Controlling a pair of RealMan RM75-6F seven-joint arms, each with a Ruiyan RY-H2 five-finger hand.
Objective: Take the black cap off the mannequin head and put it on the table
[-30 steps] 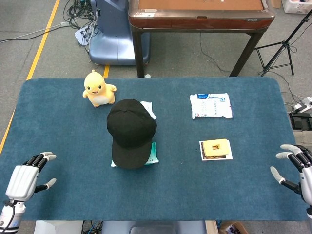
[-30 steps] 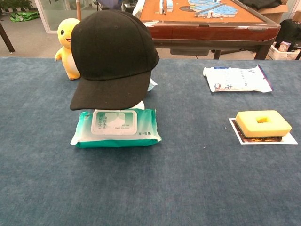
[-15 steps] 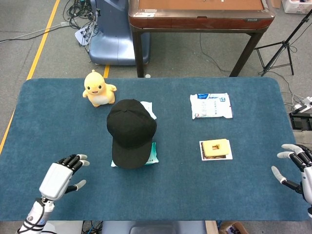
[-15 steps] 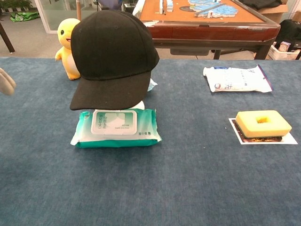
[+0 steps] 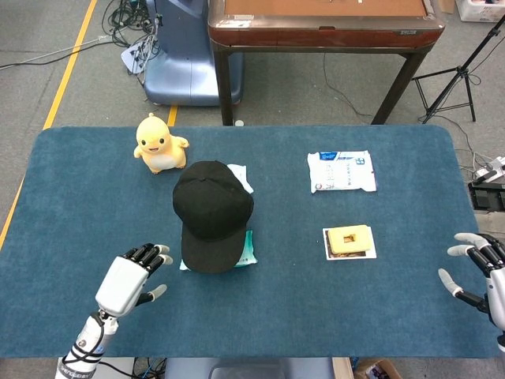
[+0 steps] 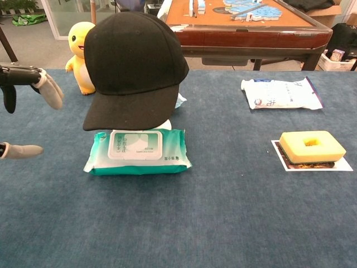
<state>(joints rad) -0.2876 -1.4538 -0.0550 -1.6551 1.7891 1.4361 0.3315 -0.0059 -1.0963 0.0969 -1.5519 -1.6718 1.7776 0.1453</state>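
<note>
The black cap (image 5: pixel 211 212) (image 6: pixel 133 64) sits on the mannequin head, brim toward me; the head itself is almost wholly hidden under it. My left hand (image 5: pixel 130 279) hovers over the table to the left of the brim and a little nearer me, fingers apart and holding nothing; the chest view shows only its fingertips (image 6: pixel 50 92) at the left edge. My right hand (image 5: pixel 481 268) stays at the table's right edge, fingers spread, far from the cap.
A teal wet-wipes pack (image 6: pixel 138 151) lies right below the brim. A yellow duck toy (image 5: pixel 159 143) stands behind the cap on the left. A white packet (image 5: pixel 340 170) and a yellow sponge on a card (image 5: pixel 349 240) lie to the right. Blue cloth covers the table (image 5: pixel 316 316).
My left hand has travelled right from the table's left edge toward the cap's brim, entering the chest view. The cap and the right hand have not moved.
</note>
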